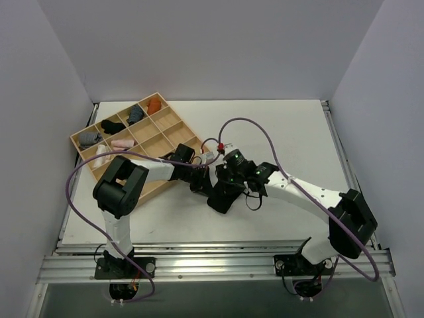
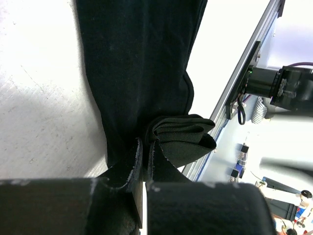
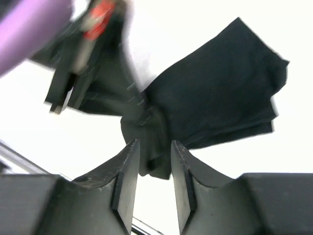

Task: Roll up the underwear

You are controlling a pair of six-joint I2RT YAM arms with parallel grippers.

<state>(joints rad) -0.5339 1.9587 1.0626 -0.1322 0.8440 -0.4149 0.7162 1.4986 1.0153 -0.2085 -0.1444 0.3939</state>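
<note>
The underwear is a plain black piece of fabric lying on the white table between the two arms. My left gripper is shut on a bunched fold of the underwear; in the left wrist view the left gripper pinches the cloth at its fingertips. In the right wrist view the right gripper stands open, its jaws apart on either side of a gathered end of the underwear. From above, the right gripper sits over the cloth's upper end.
A wooden compartment tray sits at the back left, holding an orange bundle, a grey bundle, a small black bundle and a pink bundle. Purple cables loop over both arms. An aluminium rail runs along the near edge.
</note>
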